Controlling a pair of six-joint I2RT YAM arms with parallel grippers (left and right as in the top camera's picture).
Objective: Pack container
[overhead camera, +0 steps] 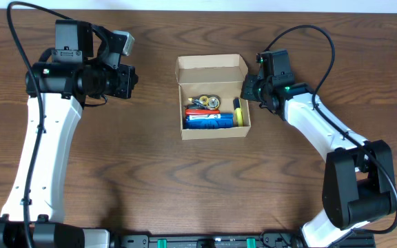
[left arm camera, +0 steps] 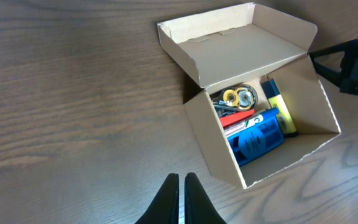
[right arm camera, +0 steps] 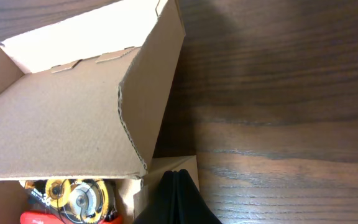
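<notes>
The tan cardboard container (overhead camera: 214,103) sits mid-table with its flap lid (overhead camera: 211,69) standing open at the far side. Inside lie a blue case (overhead camera: 209,122), a red item, yellow-and-silver tape rolls (overhead camera: 207,103) and a yellow marker (overhead camera: 238,114). The left wrist view shows the same contents in the container (left arm camera: 216,152). My left gripper (left arm camera: 182,180) is shut and empty, hovering over bare table left of the container. My right gripper (right arm camera: 176,177) is shut and empty, its tips at the container's right far corner (right arm camera: 179,165), beside the lid's side flap (right arm camera: 151,93).
Dark wooden table (overhead camera: 150,179) all around the container. My right arm (overhead camera: 316,124) reaches in from the right; my left arm (overhead camera: 43,138) stands at the left edge.
</notes>
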